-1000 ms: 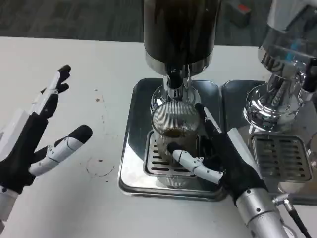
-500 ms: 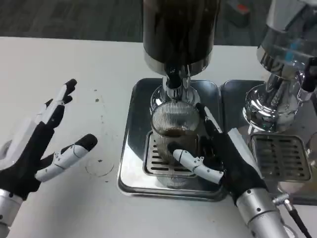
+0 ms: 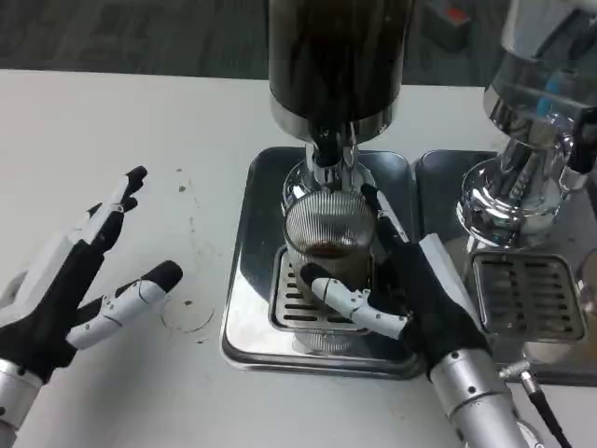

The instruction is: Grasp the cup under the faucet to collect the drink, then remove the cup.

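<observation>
**Mia:** Where was the cup (image 3: 328,245)?

**Ben:** It stood straight up on the slotted grate (image 3: 297,301) in the metal tray (image 3: 244,280), right under the faucet (image 3: 327,149) of the big dark drink machine (image 3: 336,56). I could see a little brown drink at the bottom of it.

**Mia:** Which robot hand was at it?

**Ben:** The right robot hand (image 3: 410,294). It sat on the cup's right side. Its thumb (image 3: 350,303) curled across the front of the cup, low down, and its fingers (image 3: 381,207) reached up along the far right side. So it was open around the cup.

**Mia:** And the other one?

**Ben:** The left robot hand (image 3: 70,289) was over the white counter (image 3: 121,131), well apart from the cup, with its fingers spread wide and nothing in them.

**Mia:** So which way should the cup go?

**Ben:** I think it had to come out toward the robot, or to the side, because the faucet hung just above the rim. It should stay upright so the drink would not spill. The right robot hand was the near one, so I guess it would do the job.
</observation>
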Motion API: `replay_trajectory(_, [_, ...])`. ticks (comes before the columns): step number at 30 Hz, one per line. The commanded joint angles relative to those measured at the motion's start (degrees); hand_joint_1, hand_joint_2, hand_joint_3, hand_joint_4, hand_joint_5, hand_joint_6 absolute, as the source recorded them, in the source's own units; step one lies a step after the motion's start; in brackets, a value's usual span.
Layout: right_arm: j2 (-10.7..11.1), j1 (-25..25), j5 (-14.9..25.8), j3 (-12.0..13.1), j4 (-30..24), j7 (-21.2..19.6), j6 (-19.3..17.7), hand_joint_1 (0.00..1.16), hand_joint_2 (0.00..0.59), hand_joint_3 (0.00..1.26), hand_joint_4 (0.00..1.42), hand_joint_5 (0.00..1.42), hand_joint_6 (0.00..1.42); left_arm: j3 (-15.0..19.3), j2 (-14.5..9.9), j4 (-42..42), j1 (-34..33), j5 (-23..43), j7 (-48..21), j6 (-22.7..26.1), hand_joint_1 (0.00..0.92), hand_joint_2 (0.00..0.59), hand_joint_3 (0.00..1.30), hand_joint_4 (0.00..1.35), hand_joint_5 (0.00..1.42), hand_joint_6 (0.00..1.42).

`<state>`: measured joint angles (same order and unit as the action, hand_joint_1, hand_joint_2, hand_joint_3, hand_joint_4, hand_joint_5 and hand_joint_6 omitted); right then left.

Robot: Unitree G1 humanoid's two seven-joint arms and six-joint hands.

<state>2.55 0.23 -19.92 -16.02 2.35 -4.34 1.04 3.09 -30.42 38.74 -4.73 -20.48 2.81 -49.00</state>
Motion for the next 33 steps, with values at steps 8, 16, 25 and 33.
replay_trajectory(8, [-1.59,-2.45,-1.13,-0.68,3.72,-3.0,-2.68,0.67,0.199,0.0,0.0,0.0,0.0,-0.99,-0.93,0.92,0.3,1.73,-1.24,-0.59,0.0,0.135,0.0,0.0,0.07,0.01])
replay_trajectory(16, [-2.06,-2.23,-1.28,-1.08,5.5,-3.67,-3.18,0.73,0.196,0.0,0.0,0.0,0.0,-1.09,-1.17,0.39,1.1,3.14,-1.85,-0.34,0.0,0.135,0.0,0.0,0.07,0.01])
replay_trajectory(25, [-2.95,-2.6,-0.84,-0.57,7.46,-4.48,-2.94,0.8,0.182,0.0,0.0,0.0,0.02,-0.88,-1.2,0.29,1.51,4.07,-2.48,-0.05,0.0,0.135,0.0,0.0,0.08,0.01])
replay_trajectory(33, [-4.49,-3.37,1.67,0.57,10.26,-4.84,-5.15,0.83,0.177,0.0,0.0,0.0,0.12,-0.9,-1.38,0.21,1.65,4.67,-2.89,0.23,0.0,0.137,0.0,0.0,0.08,0.01])
